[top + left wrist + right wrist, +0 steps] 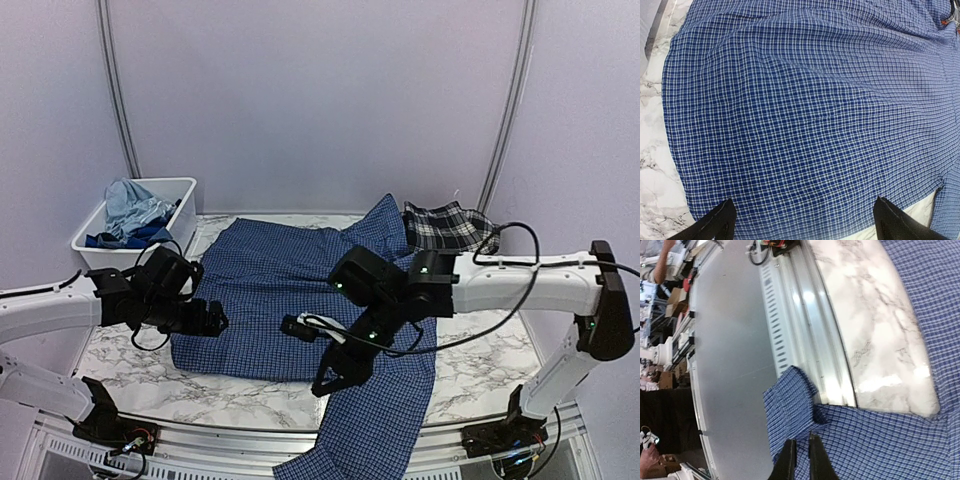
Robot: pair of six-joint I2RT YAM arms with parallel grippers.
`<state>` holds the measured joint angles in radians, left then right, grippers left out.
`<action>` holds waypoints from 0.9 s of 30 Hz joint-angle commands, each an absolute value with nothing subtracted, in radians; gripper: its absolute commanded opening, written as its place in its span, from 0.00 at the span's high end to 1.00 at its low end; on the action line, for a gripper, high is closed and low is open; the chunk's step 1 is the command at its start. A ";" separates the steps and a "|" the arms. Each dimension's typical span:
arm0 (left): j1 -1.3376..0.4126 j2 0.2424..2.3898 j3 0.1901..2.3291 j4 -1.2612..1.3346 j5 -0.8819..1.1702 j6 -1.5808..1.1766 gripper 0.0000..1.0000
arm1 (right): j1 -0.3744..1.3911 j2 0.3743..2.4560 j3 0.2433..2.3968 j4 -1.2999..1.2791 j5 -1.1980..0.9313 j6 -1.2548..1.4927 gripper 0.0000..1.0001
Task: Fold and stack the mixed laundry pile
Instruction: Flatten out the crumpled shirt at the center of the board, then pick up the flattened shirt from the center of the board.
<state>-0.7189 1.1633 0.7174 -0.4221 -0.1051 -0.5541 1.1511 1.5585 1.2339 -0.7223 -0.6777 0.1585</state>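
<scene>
Navy shirt (270,290) — bin (105,256) seemingly just beside

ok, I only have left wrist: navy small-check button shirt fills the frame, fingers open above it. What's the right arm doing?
Observer: The right gripper is nearly shut and empty above the navy small-check button shirt, near the front of the table.
Operator: Any cloth off the table?
Observer: Yes, one end of the shirt hangs over the near edge of the marble-pattern table.
Operator: Other laundry out?
Observer: A black-and-white plaid piece lies at the table's far right, beyond the shirt.
</scene>
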 commanded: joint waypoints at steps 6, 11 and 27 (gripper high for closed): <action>-0.718 1.147 0.692 -0.405 -0.090 -0.578 0.01 | 1.112 1.826 1.498 -0.725 -0.477 0.174 0.74; -0.717 1.084 0.658 -0.446 -0.067 -0.642 0.03 | 1.026 1.507 1.173 -0.768 -0.390 0.323 0.60; -0.721 0.908 0.474 -0.637 -0.043 -1.110 0.05 | 0.957 0.860 0.453 -0.690 -0.306 1.149 0.44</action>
<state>-0.7212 0.9020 0.4980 -0.5575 -0.0597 -0.9863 0.9718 0.8825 0.4801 -0.7597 -0.3557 0.9688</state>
